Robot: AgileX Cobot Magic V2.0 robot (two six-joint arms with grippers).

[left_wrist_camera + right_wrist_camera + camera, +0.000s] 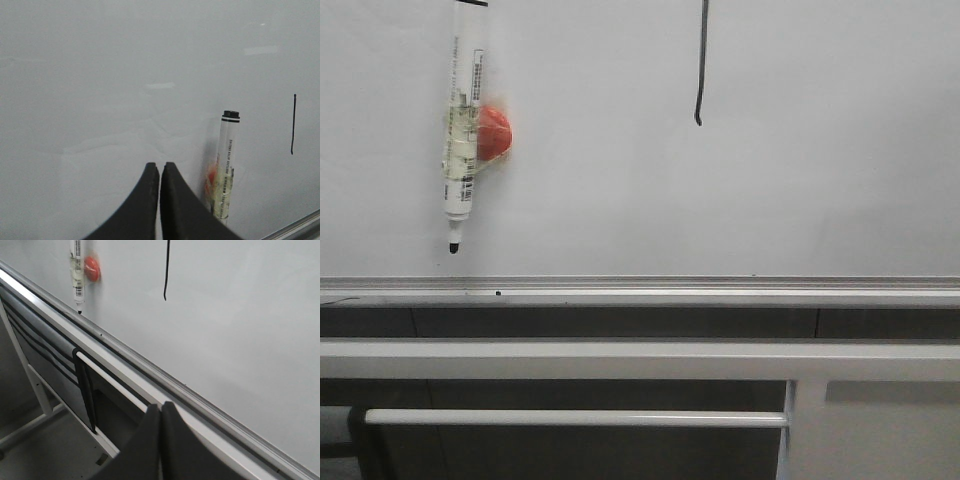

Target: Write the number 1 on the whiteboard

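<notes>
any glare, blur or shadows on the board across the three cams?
Front view: even, flat light on the large pale grey-white whiteboard; thin black marker stroke sharp; white marker pen slightly soft. Left wrist view: faint bright reflections on the board, closed black left gripper blurred. Right wrist view: stroke crisp, right gripper out of focus.

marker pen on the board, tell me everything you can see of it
The marker pen is a slim white tube with black printed text and a barcode along its barrel. It hangs about upright against the whiteboard, uncapped black tip pointing down just above the silver rail. An orange-red round piece, perhaps a magnet, sits at its middle, bound on by clear tape. No gripper touches it. The number 1 lies well to its right.
</notes>
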